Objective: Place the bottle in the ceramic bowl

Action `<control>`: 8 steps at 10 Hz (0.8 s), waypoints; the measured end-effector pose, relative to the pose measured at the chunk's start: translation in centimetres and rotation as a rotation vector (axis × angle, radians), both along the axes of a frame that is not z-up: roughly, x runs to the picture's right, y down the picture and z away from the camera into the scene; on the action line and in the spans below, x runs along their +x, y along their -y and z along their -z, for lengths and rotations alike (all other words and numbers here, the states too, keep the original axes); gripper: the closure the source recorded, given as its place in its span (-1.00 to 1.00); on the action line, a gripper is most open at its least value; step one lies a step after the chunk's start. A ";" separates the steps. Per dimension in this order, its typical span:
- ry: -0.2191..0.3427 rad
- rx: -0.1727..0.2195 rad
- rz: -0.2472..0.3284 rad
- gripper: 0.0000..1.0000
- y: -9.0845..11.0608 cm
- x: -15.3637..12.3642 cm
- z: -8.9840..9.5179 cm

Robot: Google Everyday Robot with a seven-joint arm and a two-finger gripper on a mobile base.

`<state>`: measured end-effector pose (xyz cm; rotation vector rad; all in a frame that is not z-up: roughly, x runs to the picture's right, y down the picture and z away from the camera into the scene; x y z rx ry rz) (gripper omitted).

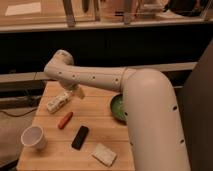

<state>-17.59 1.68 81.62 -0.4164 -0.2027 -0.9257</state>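
Note:
The bottle [59, 101] lies on its side near the back left of the wooden table [52, 160], pale with a printed label. The green ceramic bowl [118, 108] sits at the table's right side, its right half hidden behind my arm. My white arm reaches from the right across the table's back edge. Its gripper [79, 93] points down just right of the bottle and a little above it, open and holding nothing.
An orange carrot-shaped piece [65, 120] lies in front of the bottle. A white cup [33, 137] stands at the front left, with a black oblong object [80, 137] mid-front and a pale flat packet [104, 154] near the front edge. A dark counter runs behind the table.

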 end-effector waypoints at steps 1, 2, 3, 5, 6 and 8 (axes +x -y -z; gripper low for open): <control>0.006 -0.007 -0.002 -0.60 -0.1 0.0 -0.6; 0.016 -0.016 -0.001 -0.60 -0.6 -0.6 -1.3; 0.024 -0.022 0.002 -0.60 -1.0 -1.1 -2.1; 0.038 -0.033 0.007 -0.60 -0.9 -1.2 -3.1; 0.045 -0.043 0.009 -0.60 -1.1 -1.4 -3.5; 0.059 -0.059 0.016 -0.60 -1.7 -2.1 -4.7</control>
